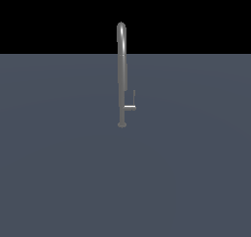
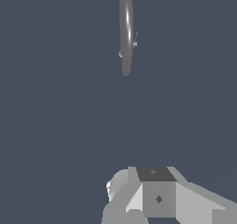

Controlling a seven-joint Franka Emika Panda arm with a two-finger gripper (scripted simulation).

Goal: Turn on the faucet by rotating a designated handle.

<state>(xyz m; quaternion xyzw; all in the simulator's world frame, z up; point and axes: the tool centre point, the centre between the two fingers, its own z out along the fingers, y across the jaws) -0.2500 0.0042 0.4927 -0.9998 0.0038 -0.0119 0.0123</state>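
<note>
So far nothing of the job looks done: the faucet [image 1: 122, 74] stands alone on the flat grey floor [image 1: 54, 172], and its handle [image 1: 131, 104] sticks out at three o'clock from the lower pipe in the exterior view, its thin rod pointing up, untouched. The arm does not appear in that view at all. Reaching the handle, grasping or pushing it, and turning it are all left to do. In the wrist view only part of the gripper [image 2: 152, 195] shows; its fingertips are hidden, so I cannot tell whether it is open or closed. The faucet [image 2: 126, 31] lies well apart from it, toward twelve o'clock, with the handle [image 2: 135, 41] a tiny stub on its side.
</note>
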